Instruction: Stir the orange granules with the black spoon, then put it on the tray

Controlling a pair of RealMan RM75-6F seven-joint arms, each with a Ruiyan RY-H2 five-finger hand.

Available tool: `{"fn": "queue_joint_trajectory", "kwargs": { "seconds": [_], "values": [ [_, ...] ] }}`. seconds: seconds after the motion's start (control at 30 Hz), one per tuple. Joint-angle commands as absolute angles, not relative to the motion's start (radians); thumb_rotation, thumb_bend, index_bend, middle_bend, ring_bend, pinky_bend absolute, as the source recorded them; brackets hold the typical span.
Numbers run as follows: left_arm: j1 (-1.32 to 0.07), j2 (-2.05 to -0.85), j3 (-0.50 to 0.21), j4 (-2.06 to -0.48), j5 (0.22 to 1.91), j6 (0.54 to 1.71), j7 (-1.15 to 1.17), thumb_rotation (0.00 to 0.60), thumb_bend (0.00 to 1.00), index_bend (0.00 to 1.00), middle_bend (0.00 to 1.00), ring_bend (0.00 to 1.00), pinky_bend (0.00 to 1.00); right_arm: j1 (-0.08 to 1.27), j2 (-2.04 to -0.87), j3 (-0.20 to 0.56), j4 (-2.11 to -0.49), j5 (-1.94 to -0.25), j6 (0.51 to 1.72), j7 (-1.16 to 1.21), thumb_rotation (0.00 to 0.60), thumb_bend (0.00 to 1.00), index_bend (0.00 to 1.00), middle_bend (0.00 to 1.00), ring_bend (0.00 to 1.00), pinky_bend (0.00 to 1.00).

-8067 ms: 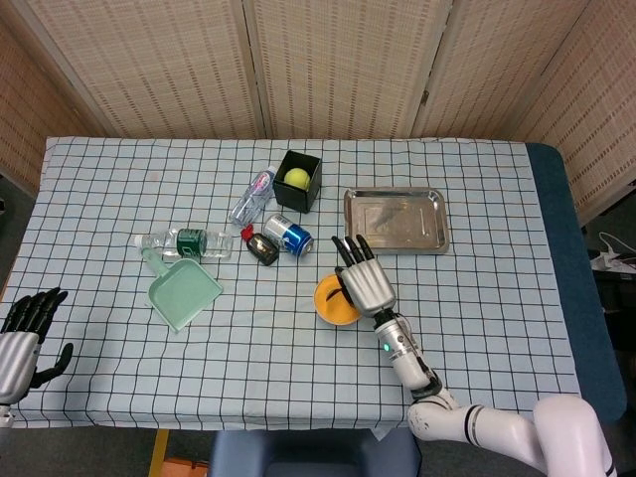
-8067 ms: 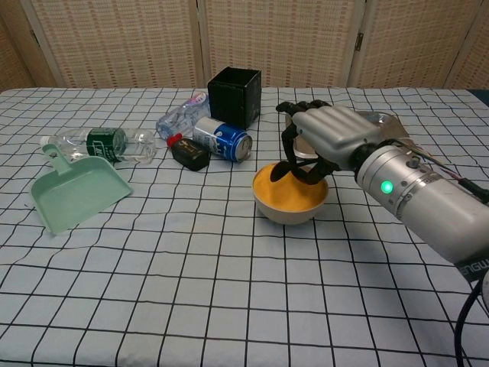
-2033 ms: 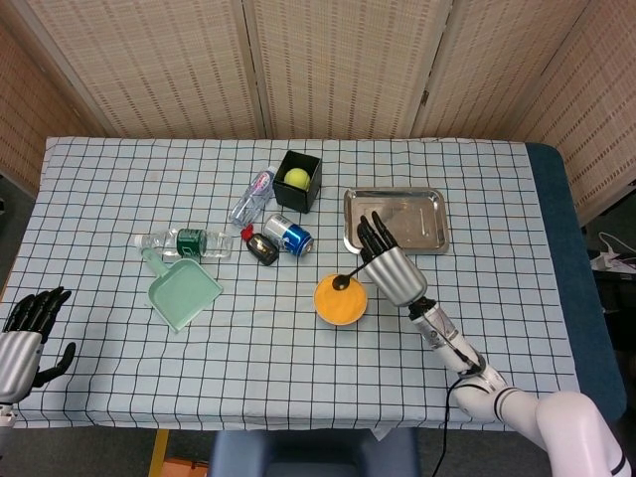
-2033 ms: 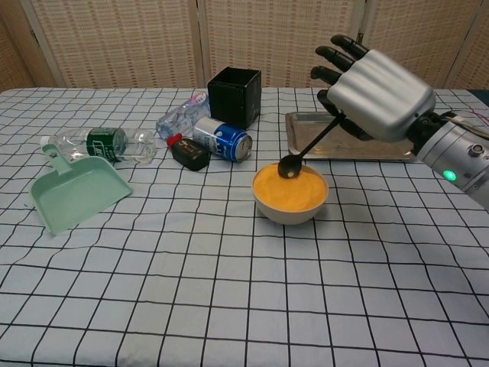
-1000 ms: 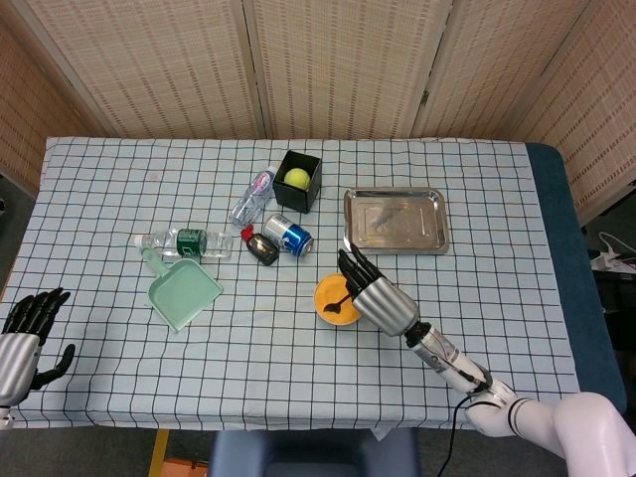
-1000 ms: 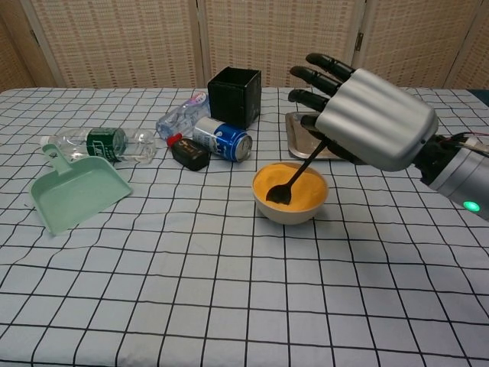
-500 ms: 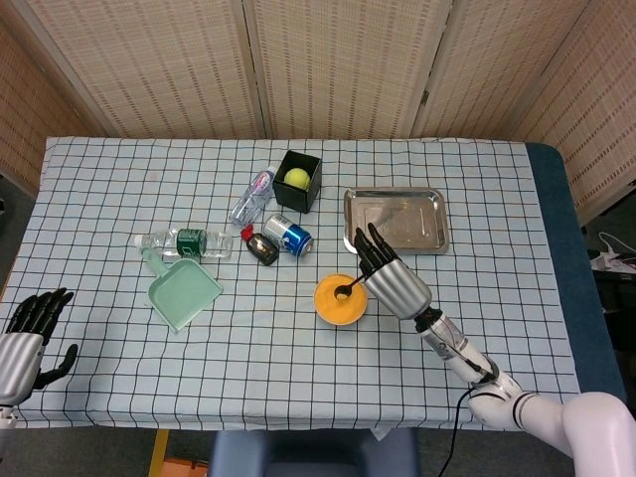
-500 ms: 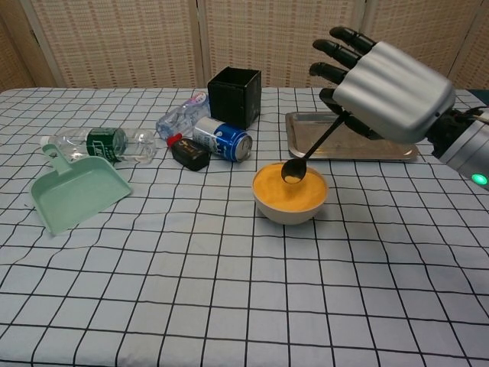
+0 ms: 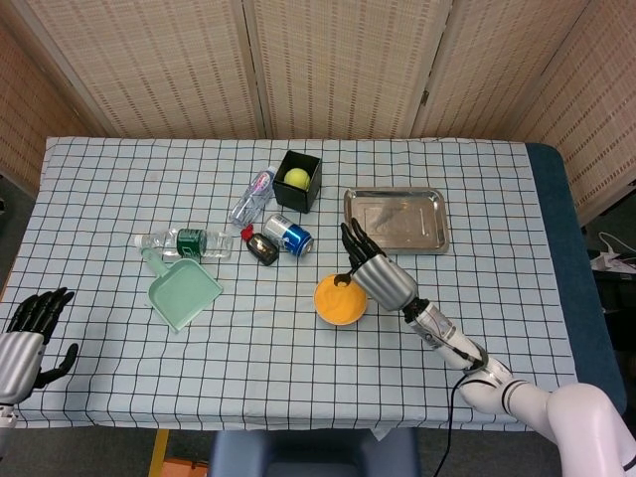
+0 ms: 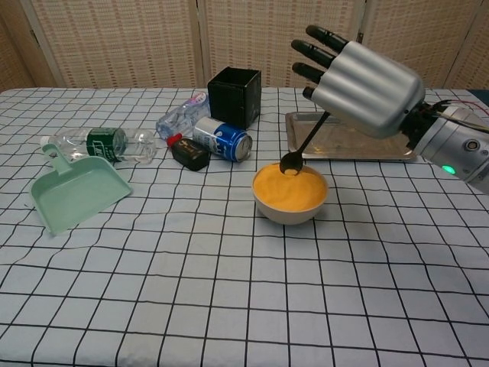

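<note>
Head view: the right hand [image 9: 381,277] holds the black spoon [image 9: 348,277] by its handle, fingers extended, the spoon's bowl over the far rim of the bowl of orange granules [image 9: 339,301] near the counter's middle. The tray [image 9: 396,221] lies just beyond, toward the far edge. The left hand [image 9: 22,336] sits spread, holding nothing, at the near left corner.

Chest view: the right hand [image 10: 361,76] sits above the tray [image 10: 348,143], and the black spoon [image 10: 302,147] slants down from it, tip at the back of the orange granules [image 10: 289,189]. Left of the bowl lie a blue can [image 10: 222,138], a black box [image 10: 234,96] and a green dustpan [image 10: 75,192].
</note>
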State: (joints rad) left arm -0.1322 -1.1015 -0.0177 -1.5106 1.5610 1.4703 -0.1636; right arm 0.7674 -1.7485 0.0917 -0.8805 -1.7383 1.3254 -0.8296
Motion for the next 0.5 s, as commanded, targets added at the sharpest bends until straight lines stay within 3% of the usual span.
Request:
{"fn": "queue_joint_trajectory", "kwargs": {
  "seconds": [0.03, 0.5],
  "values": [
    [-0.132, -1.102, -0.017, -1.51, 1.561, 1.47, -0.165, 0.6, 0.45, 0.0, 0.01, 0.0, 0.05, 0.771, -1.746, 0.082, -0.887, -1.747, 1.319, -0.84, 0.6, 0.34, 0.84, 0.2, 0.0, 0.06],
    [-0.131, -1.102, -0.016, -1.51, 1.565, 1.474, -0.168, 0.6, 0.45, 0.0, 0.01, 0.0, 0.06, 0.743, -1.721, 0.048, -0.968, -1.766, 1.341, -0.773, 0.6, 0.34, 0.84, 0.2, 0.0, 0.06]
  ]
}}
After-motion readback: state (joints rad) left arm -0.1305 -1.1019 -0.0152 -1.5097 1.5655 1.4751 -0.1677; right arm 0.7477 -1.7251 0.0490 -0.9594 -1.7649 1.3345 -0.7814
